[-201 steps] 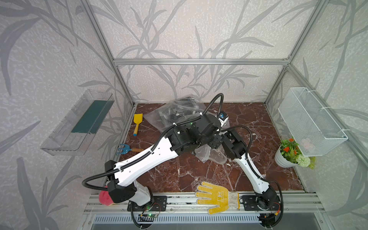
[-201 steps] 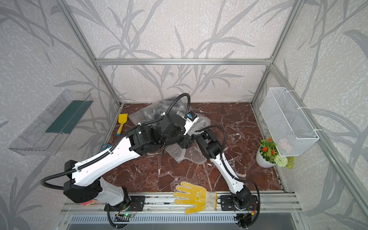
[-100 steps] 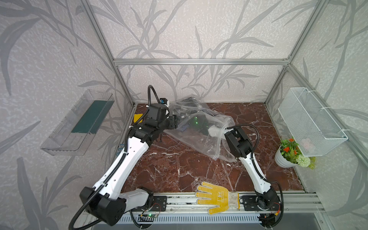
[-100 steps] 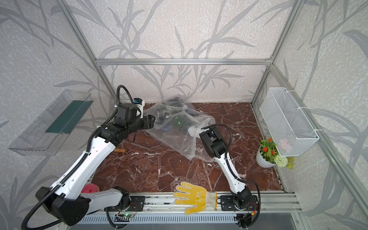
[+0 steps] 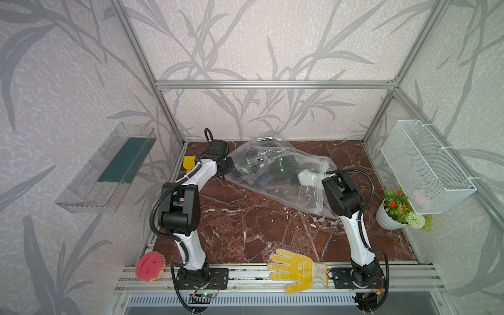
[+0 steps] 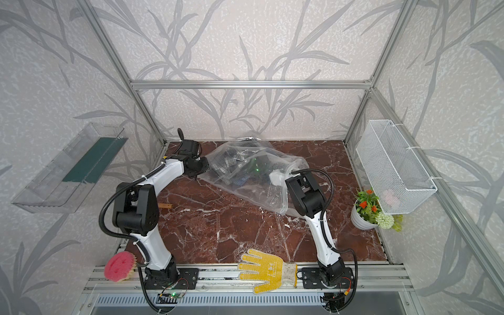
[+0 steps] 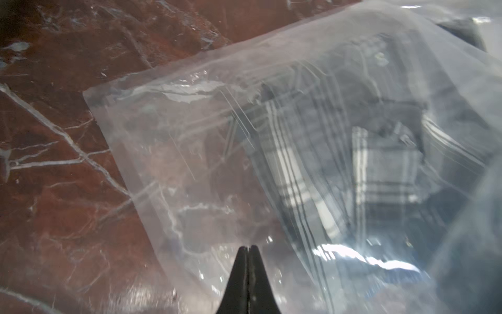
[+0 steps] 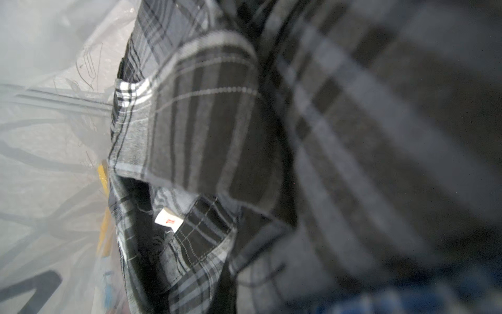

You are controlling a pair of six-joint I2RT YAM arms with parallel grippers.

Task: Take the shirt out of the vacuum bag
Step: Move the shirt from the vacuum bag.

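Three walls (image 5: 245, 41) enclose marble tabletop (image 5: 259, 231) bearing vacuum bag (image 5: 286, 185).

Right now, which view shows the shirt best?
The right wrist view: the shirt fills it, plaid and label sharp. The left wrist view shows it hazily through the bag; in both top views it is a dark bundle inside.

Robot lab test cell: aluminium frame (image 5: 272, 84), leaf-print wall panels (image 5: 272, 41), marble-look tabletop (image 5: 245, 223), left arm (image 5: 201, 171), right arm (image 5: 354, 229) bolted to rail (image 5: 245, 274).
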